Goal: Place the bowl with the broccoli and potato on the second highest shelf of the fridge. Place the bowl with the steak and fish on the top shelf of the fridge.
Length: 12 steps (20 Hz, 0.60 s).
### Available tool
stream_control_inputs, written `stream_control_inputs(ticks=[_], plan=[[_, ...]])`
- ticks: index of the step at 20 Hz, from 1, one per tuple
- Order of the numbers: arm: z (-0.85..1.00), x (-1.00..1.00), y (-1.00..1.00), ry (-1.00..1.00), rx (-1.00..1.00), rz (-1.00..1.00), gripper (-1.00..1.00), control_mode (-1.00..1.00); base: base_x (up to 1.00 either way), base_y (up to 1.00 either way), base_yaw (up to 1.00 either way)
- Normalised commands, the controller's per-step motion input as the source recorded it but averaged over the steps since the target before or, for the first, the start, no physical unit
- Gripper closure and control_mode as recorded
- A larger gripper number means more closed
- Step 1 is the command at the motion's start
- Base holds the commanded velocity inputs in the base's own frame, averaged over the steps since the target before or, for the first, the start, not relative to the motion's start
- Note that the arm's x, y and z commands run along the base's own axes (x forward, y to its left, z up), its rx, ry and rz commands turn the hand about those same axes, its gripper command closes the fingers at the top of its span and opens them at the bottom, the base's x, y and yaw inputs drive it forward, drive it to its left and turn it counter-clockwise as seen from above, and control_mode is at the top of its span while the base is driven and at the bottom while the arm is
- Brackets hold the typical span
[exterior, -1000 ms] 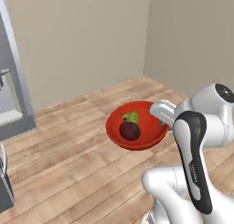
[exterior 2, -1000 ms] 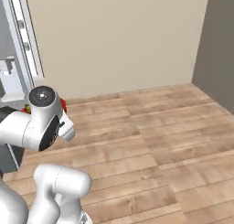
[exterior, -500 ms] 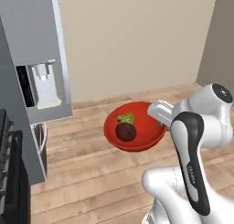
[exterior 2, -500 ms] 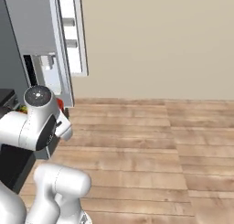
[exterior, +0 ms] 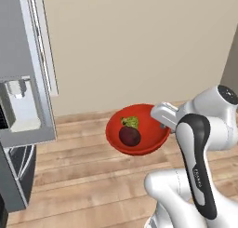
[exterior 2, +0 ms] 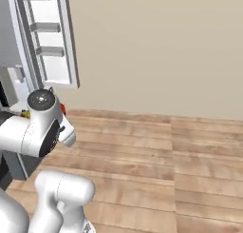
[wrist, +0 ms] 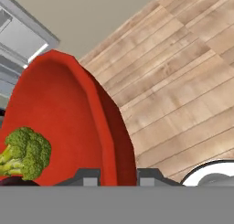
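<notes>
I have the claw (wrist: 118,175) clamped on the rim of the round red bowl (exterior: 137,129), one finger either side of its wall, carrying it level above the wood floor. Inside sit the green broccoli floret (exterior: 130,122) and a dark purplish potato (exterior: 129,136). Over the last second the base has swung round: the grey fridge (exterior: 21,101) with its dispenser panel has come into frame left of the bowl, its open door's white shelves (exterior 2: 50,51) visible. I judge we're on approach; second-highest shelf next. No readable writing anywhere.
</notes>
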Motion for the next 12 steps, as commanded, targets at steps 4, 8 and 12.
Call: stream_control_inputs(ticks=[4,8,12], plan=[[0.00,0.00,0.00,0.00,0.00,0.00,1.00,1.00,1.00,-0.53,0.16],[0.00,0.00,0.00,0.00,0.00,0.00,1.00,1.00,1.00,-0.62,0.17],[0.00,0.00,0.00,0.00,0.00,0.00,1.00,1.00,1.00,-0.69,0.19]])
